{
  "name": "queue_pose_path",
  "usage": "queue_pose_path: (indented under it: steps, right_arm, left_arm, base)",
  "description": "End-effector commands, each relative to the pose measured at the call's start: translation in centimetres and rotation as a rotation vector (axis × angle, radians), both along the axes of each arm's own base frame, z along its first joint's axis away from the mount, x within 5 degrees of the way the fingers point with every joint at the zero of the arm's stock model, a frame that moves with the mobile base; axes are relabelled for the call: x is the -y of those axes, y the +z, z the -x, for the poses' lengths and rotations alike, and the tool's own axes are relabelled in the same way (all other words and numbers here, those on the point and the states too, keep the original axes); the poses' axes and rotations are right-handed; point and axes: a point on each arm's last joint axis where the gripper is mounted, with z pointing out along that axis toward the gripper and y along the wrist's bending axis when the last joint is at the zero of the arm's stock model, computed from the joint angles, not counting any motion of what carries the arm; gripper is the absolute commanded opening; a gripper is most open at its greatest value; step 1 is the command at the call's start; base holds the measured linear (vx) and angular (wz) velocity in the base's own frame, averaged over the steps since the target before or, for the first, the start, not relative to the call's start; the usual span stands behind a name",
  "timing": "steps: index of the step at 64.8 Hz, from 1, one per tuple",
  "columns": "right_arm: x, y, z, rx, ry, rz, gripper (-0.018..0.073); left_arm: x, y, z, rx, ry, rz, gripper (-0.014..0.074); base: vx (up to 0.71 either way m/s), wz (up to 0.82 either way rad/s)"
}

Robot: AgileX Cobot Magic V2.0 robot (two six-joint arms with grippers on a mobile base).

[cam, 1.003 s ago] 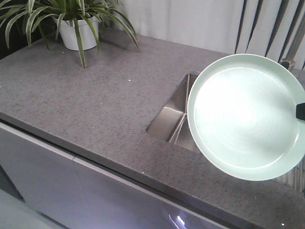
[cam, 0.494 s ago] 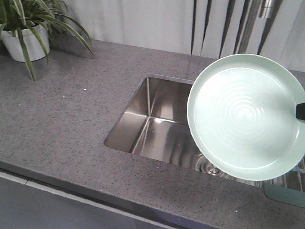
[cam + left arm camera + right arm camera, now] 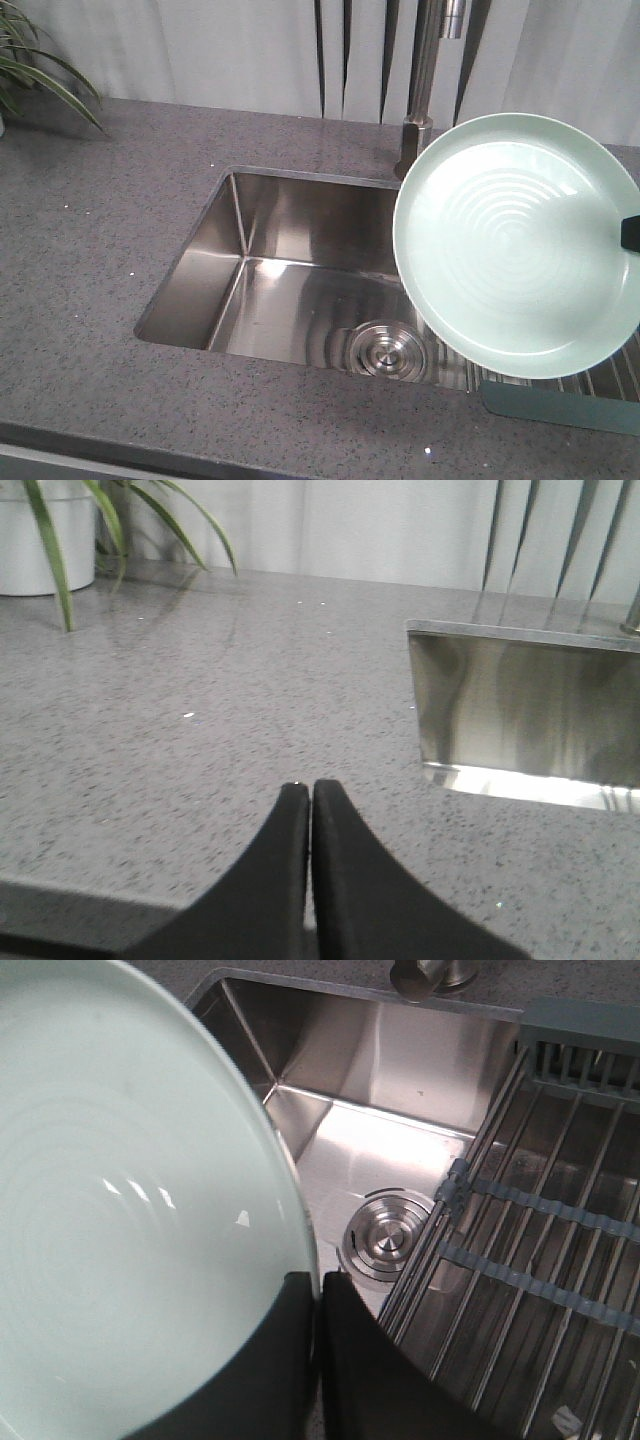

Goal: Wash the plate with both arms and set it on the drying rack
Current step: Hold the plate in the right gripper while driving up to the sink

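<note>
Now changed: sink [image 3: 290,215] swings into view, 9 o'clock of plate [image 3: 515,245].
My right claw [image 3: 318,1285]: grips its rim.
My left claw [image 3: 310,788]: closed, empty.
Meaning: washing next.

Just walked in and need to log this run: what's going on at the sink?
The right gripper is shut on the rim of a round pale mint-green plate, holding it in the air over the stainless steel sink. The left gripper is shut and empty, hovering over the grey speckled stone counter. The drying rack of steel rods lies across the sink's right side, and the plate is not yet on it. No running water shows.
</note>
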Motion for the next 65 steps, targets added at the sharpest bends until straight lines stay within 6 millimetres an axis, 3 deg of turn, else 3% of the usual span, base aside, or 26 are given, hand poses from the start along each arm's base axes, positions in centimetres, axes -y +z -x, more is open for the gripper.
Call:
queue_pose_path:
  steps: [1,65]
  right_arm:
    - [-0.08,1.36,-0.03,0.081,-0.022,-0.027,-0.0006]
    - [-0.08,1.36,-0.03,0.081,-0.022,-0.027,-0.0006]
  left_arm:
    - [0.14,0.07,-0.02,0.062,-0.017,0.006,-0.0006]
    - [0.14,0.07,-0.02,0.062,-0.017,0.006,-0.0006]
  base:
    - [0.04,-0.21]
    - [0.03,-0.14]
